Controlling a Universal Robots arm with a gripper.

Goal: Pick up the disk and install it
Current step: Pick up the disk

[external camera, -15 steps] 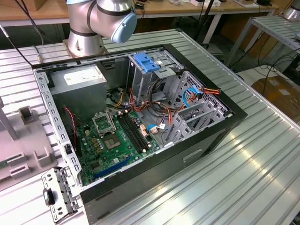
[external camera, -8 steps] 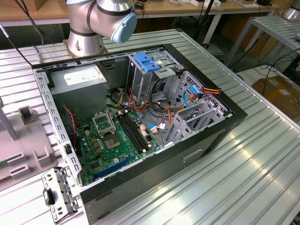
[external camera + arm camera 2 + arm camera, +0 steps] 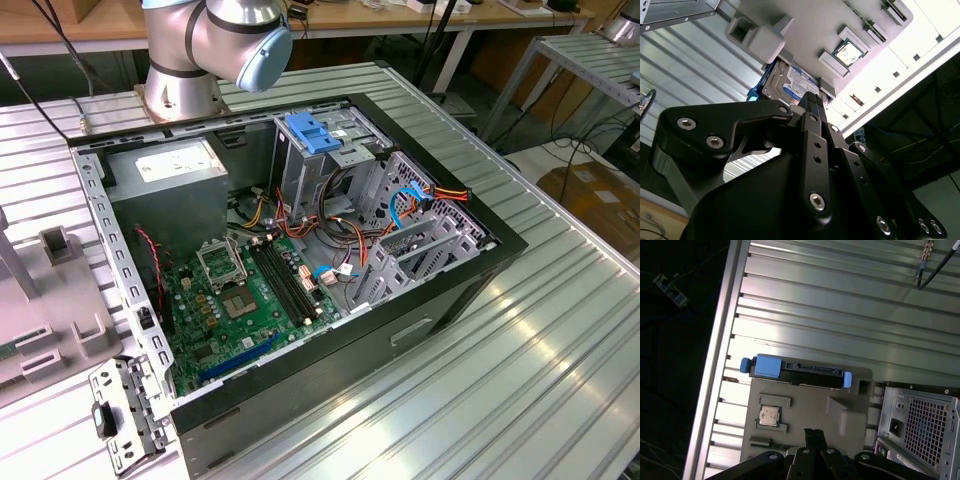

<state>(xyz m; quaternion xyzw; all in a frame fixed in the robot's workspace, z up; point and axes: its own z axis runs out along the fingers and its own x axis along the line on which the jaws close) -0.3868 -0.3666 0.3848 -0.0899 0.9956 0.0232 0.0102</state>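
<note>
jaws closed, empty | aimed down over grey holder (image 3: 810, 402) | disk (image 3: 810, 371) seated at holder edge, untouched

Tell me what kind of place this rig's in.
Most likely a robotics lab or test workshop. An open desktop PC case sits on a ribbed aluminium table beside the robot arm. Wooden workbenches stand behind. The disk rests on a grey fixture on that table.

One disk (image 3: 790, 82), one computer case (image 3: 420, 320), one grey tray (image 3: 810, 410)
</note>
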